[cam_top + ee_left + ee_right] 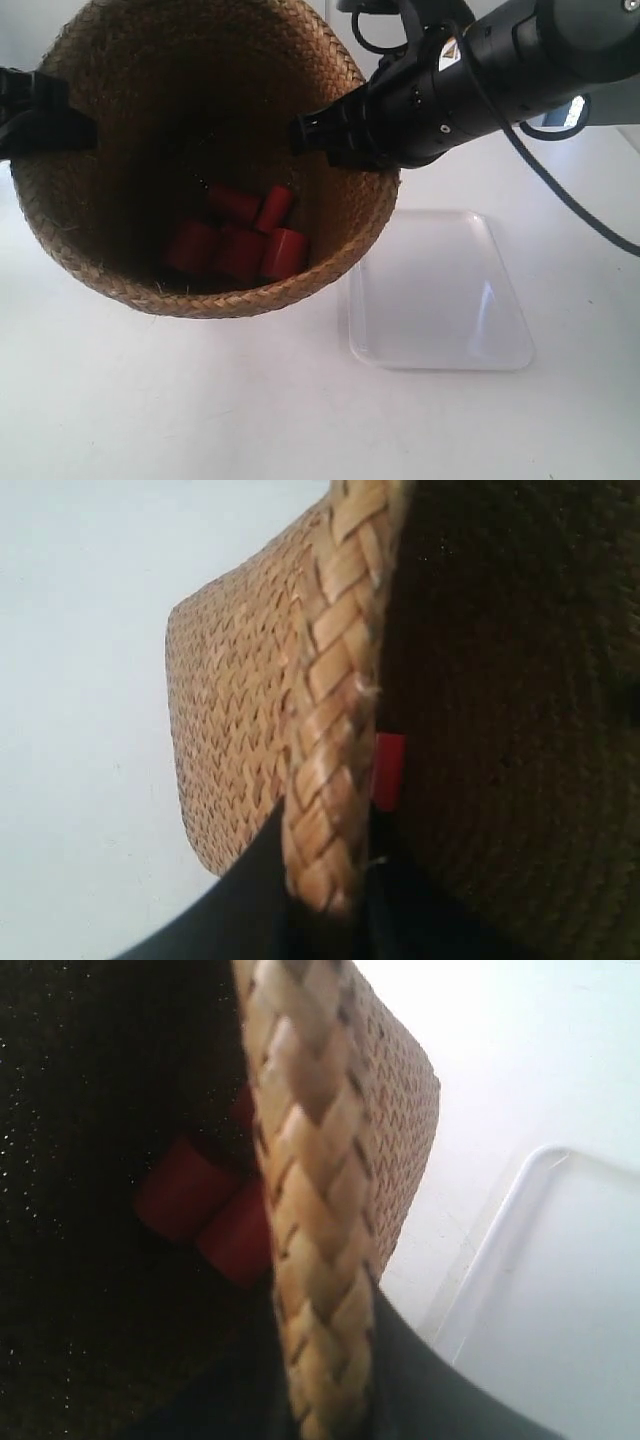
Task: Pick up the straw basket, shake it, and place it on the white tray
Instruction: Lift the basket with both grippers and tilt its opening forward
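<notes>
The straw basket (215, 300) hangs in the air, tipped so its dark inside faces the exterior camera. Several red cylinders (240, 240) lie in its bottom. My left gripper (325, 880) is shut on the braided rim (335, 680), one finger outside and one inside; it is the arm at the exterior view's left (45, 120). My right gripper (325, 1360) is shut on the opposite rim (310, 1190), seen at the exterior view's right (325, 135). The white tray (440, 290) lies on the table beside and below the basket, also in the right wrist view (570, 1290).
The table (150, 400) is plain white. The right arm's black body and cable (540, 170) reach over the tray's far side. Red cylinders show in both wrist views (388, 770) (200, 1205).
</notes>
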Action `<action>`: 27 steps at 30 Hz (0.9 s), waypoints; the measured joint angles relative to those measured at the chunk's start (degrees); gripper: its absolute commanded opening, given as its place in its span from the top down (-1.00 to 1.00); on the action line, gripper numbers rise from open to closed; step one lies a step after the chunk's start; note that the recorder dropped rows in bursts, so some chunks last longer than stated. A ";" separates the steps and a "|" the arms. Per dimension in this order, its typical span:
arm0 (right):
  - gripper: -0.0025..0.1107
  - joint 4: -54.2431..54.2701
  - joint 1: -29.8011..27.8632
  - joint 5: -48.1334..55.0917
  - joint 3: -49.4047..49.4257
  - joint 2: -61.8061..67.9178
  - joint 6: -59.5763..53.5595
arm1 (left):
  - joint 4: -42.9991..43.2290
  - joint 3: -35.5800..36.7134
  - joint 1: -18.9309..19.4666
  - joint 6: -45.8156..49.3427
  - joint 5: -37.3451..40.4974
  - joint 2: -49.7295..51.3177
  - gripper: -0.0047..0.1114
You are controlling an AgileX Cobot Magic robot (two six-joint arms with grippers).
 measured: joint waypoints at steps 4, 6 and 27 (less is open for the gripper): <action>0.96 0.00 0.00 -0.20 0.05 0.00 0.00 | -0.20 0.00 0.00 0.40 -0.80 -0.15 0.92; 0.96 0.00 0.00 -0.20 0.05 0.00 0.00 | -0.78 0.00 0.00 0.50 -0.92 -0.15 0.92; 0.96 0.67 0.00 1.34 0.42 -0.54 1.13 | -0.47 1.20 0.00 0.85 1.75 -0.98 0.92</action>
